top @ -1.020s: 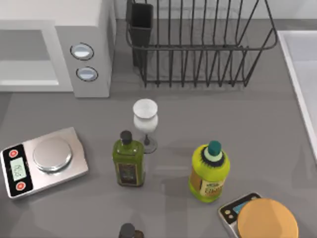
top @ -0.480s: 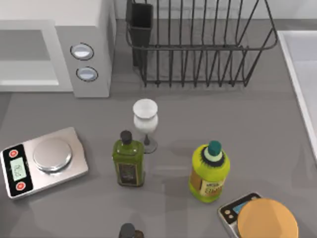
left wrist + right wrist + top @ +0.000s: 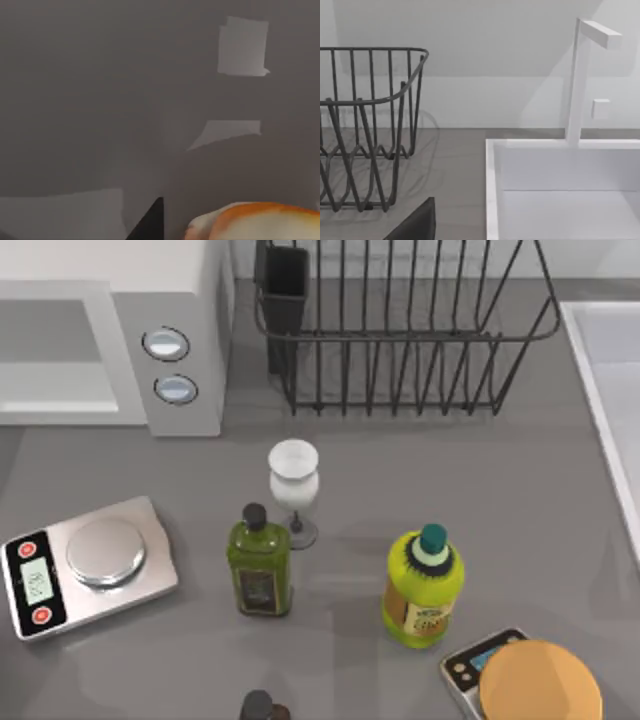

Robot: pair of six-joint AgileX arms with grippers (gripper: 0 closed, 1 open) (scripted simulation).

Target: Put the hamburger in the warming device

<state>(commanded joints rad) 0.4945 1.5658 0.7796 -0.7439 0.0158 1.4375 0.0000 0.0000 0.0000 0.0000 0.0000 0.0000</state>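
Note:
A round tan plate sits on a small dark scale point(image 3: 462, 668) at the table's front right. The warming device, a boxy white microwave point(image 3: 180, 300), stands at the back left, with a grey window door point(image 3: 50, 330) and two round knobs point(image 3: 166, 344). A dark edge of my left gripper point(image 3: 150, 222) hangs over bare grey tabletop, beside an orange and cream rounded thing point(image 3: 255, 222) that I cannot identify. A dark edge of my right gripper point(image 3: 415, 222) sits low, near the sink.
A black wire dish rack point(image 3: 400, 330) fills the back middle. A white goblet point(image 3: 294, 485), a green oil bottle point(image 3: 260, 565) and a yellow bottle point(image 3: 423, 585) stand mid-table. A silver scale point(image 3: 85, 565) lies front left, and a white sink point(image 3: 560, 190) with a faucet point(image 3: 580, 75) sits at the right.

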